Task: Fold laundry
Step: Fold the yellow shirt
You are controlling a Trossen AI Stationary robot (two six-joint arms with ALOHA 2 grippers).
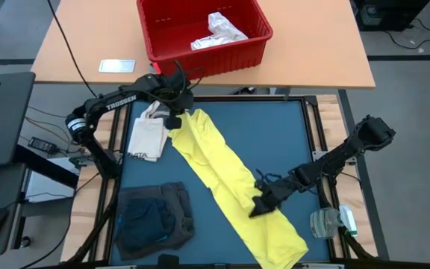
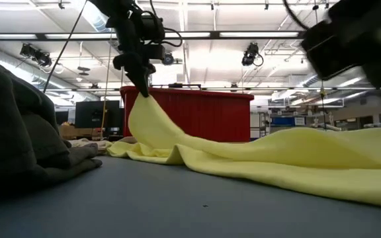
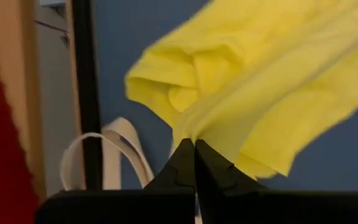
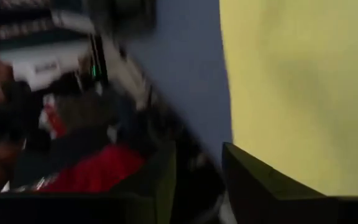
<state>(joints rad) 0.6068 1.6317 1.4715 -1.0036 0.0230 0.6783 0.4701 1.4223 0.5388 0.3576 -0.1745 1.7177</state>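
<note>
From above, a blue mat (image 1: pixel 275 134) carries a long yellow cloth (image 1: pixel 230 187) running from the left gripper (image 1: pixel 176 112), pinched shut on its far end, to the part-open right gripper (image 1: pixel 263 203); low down, soft yellow folds before a red bin (image 2: pixel 190 112).

2 black jointed arms; left arm (image 1: pixel 118 101) carries white "TROSSEN" lettering, and each ends in dark fingers.
</note>
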